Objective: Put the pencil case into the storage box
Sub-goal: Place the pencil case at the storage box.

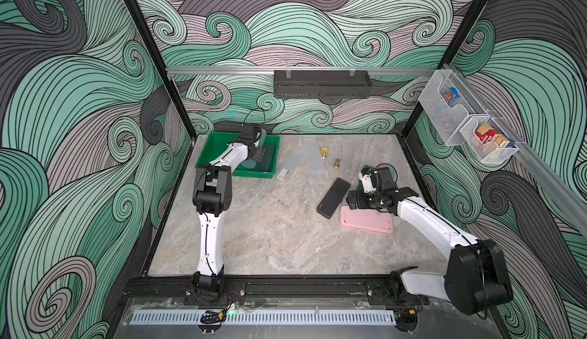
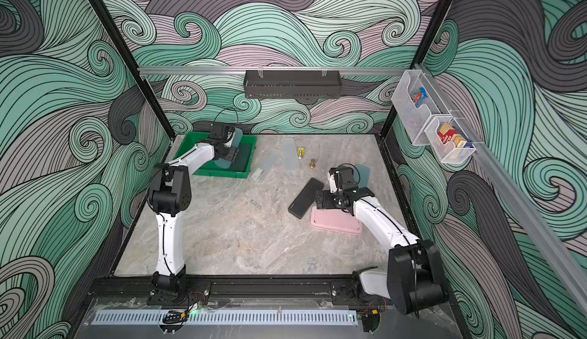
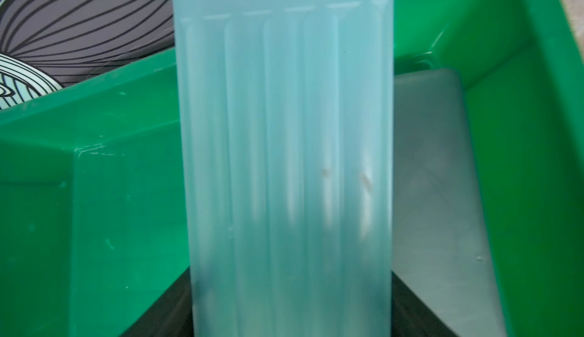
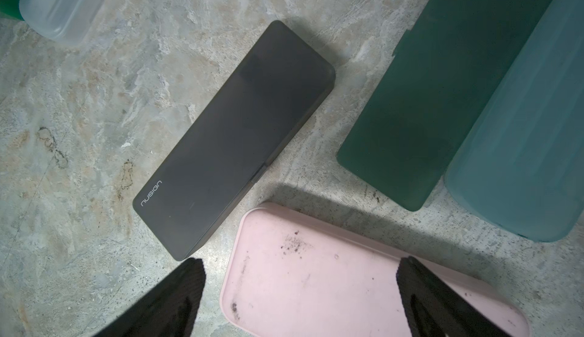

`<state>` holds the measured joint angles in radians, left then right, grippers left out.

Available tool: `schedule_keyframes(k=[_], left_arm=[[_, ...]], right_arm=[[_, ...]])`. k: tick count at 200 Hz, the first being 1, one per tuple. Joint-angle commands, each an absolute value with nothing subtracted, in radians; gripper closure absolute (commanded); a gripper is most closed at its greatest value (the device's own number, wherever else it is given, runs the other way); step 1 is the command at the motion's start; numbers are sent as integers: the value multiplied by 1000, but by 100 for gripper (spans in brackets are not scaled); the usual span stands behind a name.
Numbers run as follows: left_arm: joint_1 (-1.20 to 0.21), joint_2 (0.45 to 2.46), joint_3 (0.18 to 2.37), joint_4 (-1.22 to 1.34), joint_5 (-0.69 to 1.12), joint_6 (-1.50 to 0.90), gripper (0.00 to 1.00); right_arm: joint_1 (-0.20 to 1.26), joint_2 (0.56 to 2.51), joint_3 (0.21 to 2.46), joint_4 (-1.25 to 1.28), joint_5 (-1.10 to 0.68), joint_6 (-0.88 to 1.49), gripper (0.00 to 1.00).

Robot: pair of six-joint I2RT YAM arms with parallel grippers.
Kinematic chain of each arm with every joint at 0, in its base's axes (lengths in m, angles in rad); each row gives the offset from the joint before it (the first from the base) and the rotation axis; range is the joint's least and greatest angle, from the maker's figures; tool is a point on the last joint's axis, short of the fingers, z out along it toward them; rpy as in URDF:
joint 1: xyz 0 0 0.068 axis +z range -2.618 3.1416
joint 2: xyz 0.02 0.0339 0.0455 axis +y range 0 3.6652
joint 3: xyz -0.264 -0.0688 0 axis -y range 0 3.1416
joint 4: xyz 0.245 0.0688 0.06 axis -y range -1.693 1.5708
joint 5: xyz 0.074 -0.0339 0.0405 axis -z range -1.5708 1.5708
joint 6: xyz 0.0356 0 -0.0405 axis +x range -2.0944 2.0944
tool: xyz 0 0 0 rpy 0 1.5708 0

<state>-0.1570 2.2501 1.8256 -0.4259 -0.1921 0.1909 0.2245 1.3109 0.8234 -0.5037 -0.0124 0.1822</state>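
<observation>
The bright green storage box sits at the table's far left. My left gripper hangs over it, opening around a translucent light-blue pencil case that stands on end, tilted, with a black finger against each long side. A dark case lies in the box beside it. On the right, my right gripper stands open just above one end of a pink pencil case, gripping nothing.
A black case lies beside the pink one. A dark green case and a teal case lie under the right arm. Two clear cases and small brass items lie mid-table. A black trough and mesh baskets hang on the walls.
</observation>
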Motion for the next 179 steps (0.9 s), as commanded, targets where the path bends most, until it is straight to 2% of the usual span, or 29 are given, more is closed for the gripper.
schedule_keyframes(k=[1,65,125,154,179], left_arm=[[-149,2276,1842,-426,-178,206,18],[-150,2273,1811,-432,-181,189,5],[-152,2178,1792,-469,-196,136,5],[-151,2120,1750,-331,-193,111,5],[-151,2175,1855,-322,-200,76,5]], right_arm=[[230,1321,853,-504,-29,171,1],[231,1322,850,-504,-27,169,1],[232,1309,848,-504,-29,176,1],[232,1310,853,-504,-28,171,1],[232,1316,853,-504,-26,172,1]])
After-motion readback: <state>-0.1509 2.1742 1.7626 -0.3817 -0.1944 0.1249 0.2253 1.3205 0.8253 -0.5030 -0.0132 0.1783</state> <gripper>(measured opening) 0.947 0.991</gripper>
